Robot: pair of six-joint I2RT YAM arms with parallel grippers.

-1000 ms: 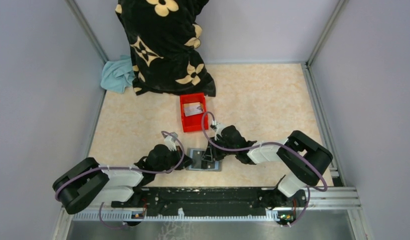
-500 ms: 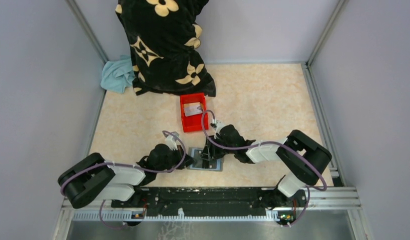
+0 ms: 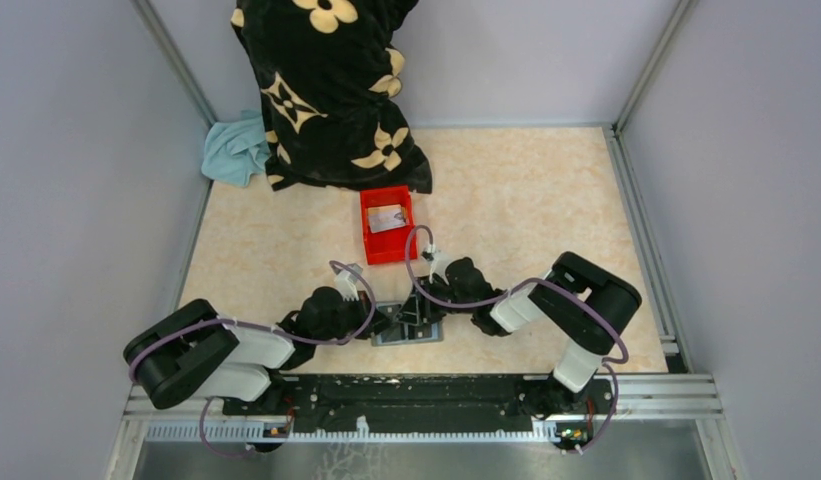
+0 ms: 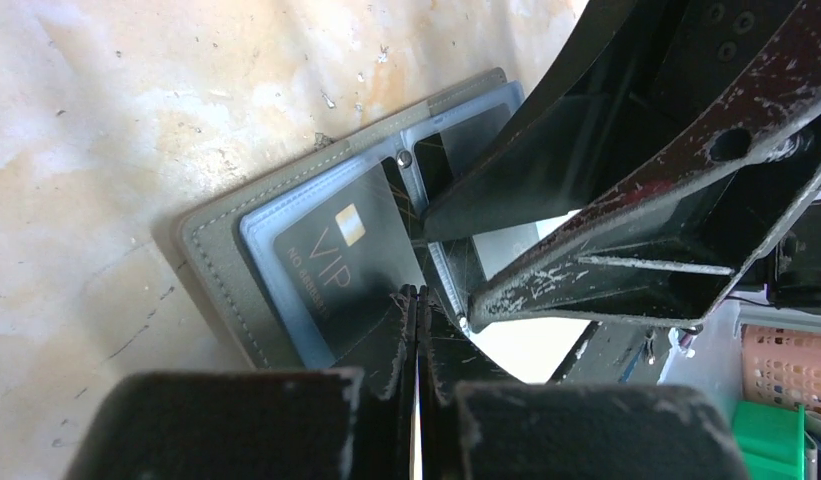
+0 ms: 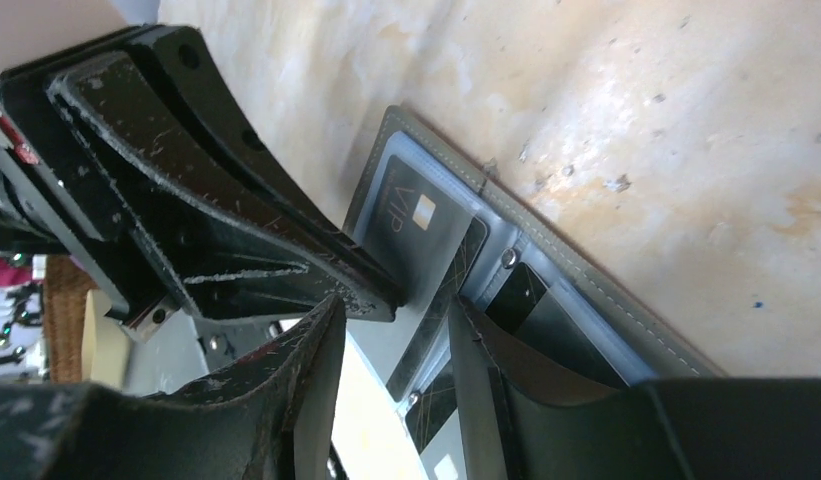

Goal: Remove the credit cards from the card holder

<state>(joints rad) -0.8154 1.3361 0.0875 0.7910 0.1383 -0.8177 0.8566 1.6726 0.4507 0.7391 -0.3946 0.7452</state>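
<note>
Top view, bin: a red bin sits mid-frame on the beige surface; one pale card lies flat in its upper half.
Top view, card holder: the card holder lies open on the surface just below the bin, in the lower middle.
Top view, tools: the left tool reaches over the holder from the left, the right tool from the right; their jaws are too small to read here.
Top view, background: a black flowered blanket stands at upper middle, with a teal cloth at its left.
Left wrist view, card holder: the card holder is open at centre, with a grey stitched rim and clear sleeves inside.
Left wrist view, contents: a dark card fills the left sleeve.
Left wrist view, writing: "VIP" in gold beside a gold chip; the smaller line beneath is too blurred to read.
Left wrist view, left tool: the left tool has its fingers pressed together with nothing between them, tips at that sleeve's lower right edge.
Left wrist view, right tool: the right tool enters from the upper right, fingers apart over the holder's middle.
Left wrist view, corner: an orange basket and a green basket at lower right; contents cannot be told.
Right wrist view, card holder: the card holder runs diagonally across the centre.
Right wrist view, contents: the dark card marked "VIP" lies at upper centre; a second dark card sits in a pocket at its lower right.
Right wrist view, right tool: the right tool has its fingers apart; a slanted card with thin gold lines lies between them, and contact cannot be told.
Right wrist view, left tool: the left tool has its tips together, on the holder.
</note>
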